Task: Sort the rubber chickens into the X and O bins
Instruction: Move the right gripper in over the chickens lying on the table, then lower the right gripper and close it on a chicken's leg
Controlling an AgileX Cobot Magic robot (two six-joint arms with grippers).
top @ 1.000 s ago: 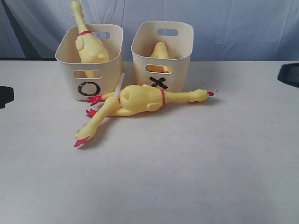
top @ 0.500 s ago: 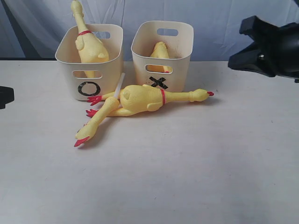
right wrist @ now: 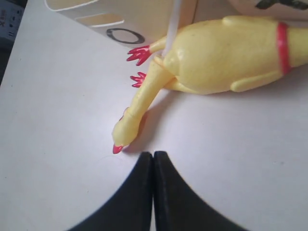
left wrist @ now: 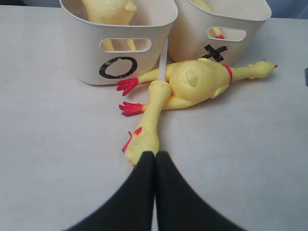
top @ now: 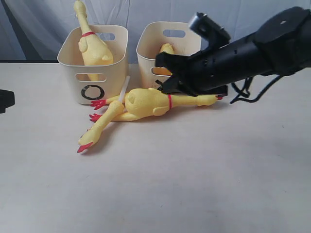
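Observation:
One rubber chicken (top: 95,48) stands head-up in the O bin (top: 112,82), and another (top: 166,50) shows inside the X bin (top: 146,68). On the table in front of the bins lies a third chicken (top: 143,103), its head toward the right. From over its legs, the neck and head of another chicken (top: 90,138) stretch toward the front left. My right gripper (top: 164,80) hangs above the lying chicken, in front of the X bin, and is shut and empty (right wrist: 153,154). My left gripper (left wrist: 155,154) is shut and empty, high above the table on the left.
A thin white strip (top: 124,87) leans between the two bins. The black right arm (top: 243,51) crosses from the right and hides the X mark in the exterior view. A dark part of the left arm (top: 5,99) sits at the left edge. A blue cloth hangs behind.
The right arm has swung in from the right edge to above the lying chicken, in front of the X bin. The chickens, the bins and the left arm have not moved.

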